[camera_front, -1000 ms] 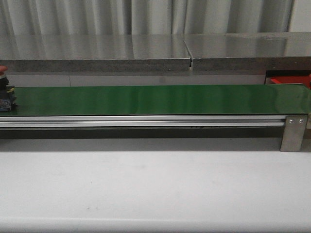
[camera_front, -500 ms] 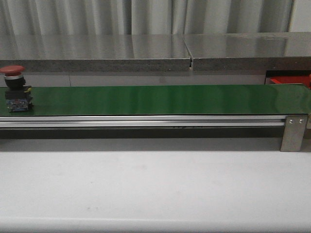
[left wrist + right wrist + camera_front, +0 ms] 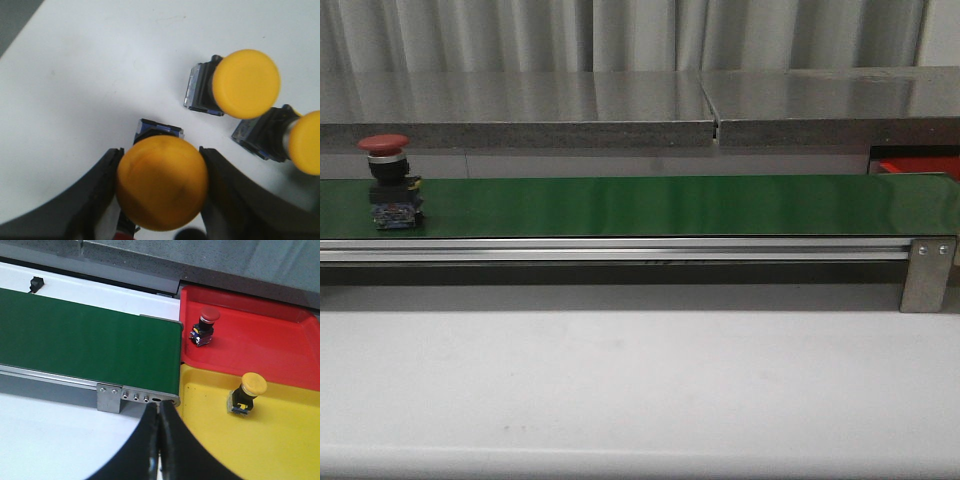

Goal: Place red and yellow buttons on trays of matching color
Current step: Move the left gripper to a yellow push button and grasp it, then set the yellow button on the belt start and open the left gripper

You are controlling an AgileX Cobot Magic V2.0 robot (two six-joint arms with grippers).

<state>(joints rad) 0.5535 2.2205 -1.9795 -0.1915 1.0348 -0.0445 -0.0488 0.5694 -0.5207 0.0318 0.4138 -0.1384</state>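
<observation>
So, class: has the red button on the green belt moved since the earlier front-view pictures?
Yes. The red button has travelled rightward along the green belt, away from the picture's left edge and toward the fixed metal bracket at the belt's right end.

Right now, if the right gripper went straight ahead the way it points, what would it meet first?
Probably the metal end of the green conveyor belt, close to the rim of the yellow plastic tray. The shut right gripper aims at that junction, though depth is unclear, so which comes first is uncertain.
</observation>
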